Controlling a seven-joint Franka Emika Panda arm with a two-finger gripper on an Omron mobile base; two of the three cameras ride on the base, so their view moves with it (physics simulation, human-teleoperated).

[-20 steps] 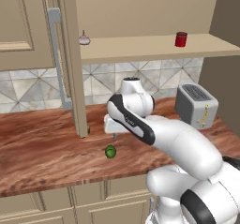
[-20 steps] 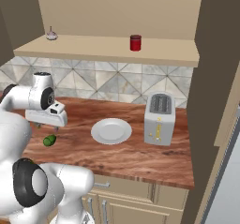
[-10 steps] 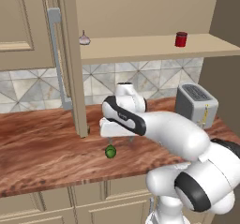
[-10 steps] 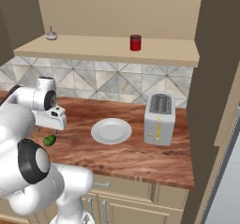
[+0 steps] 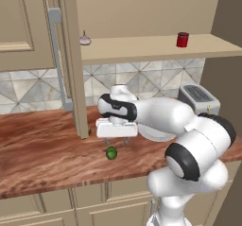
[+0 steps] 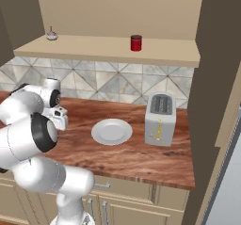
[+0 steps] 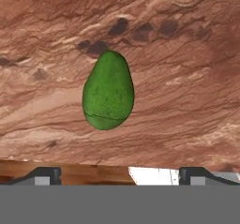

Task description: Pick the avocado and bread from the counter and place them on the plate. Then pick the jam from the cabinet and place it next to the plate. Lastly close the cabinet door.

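Observation:
The avocado [image 5: 111,152] lies on the reddish wood counter [image 5: 42,149], near its front edge. My gripper [image 5: 116,142] hangs just above it, pointing down, jaws open and empty. In the hand view the avocado [image 7: 108,91] lies lengthwise ahead, centred between the two fingertips [image 7: 44,175], with my gripper [image 7: 119,176] clear of it. The white plate [image 6: 111,131] sits on the counter to the right. The red jam [image 5: 182,39] jar stands on the cabinet shelf [image 5: 142,47]. The cabinet door [image 5: 71,59] stands open, edge-on, left of my hand. The bread is hidden.
A grey toaster [image 6: 161,119] stands right of the plate. A pale garlic bulb [image 5: 85,39] sits at the shelf's left end. The door's grey bar handle [image 5: 56,55] is close to my arm's left. A tall dark panel [image 6: 214,101] bounds the counter on the right.
My arm has shifted and the open hand has dropped toward the avocado. The avocado, plate and jam have stayed put.

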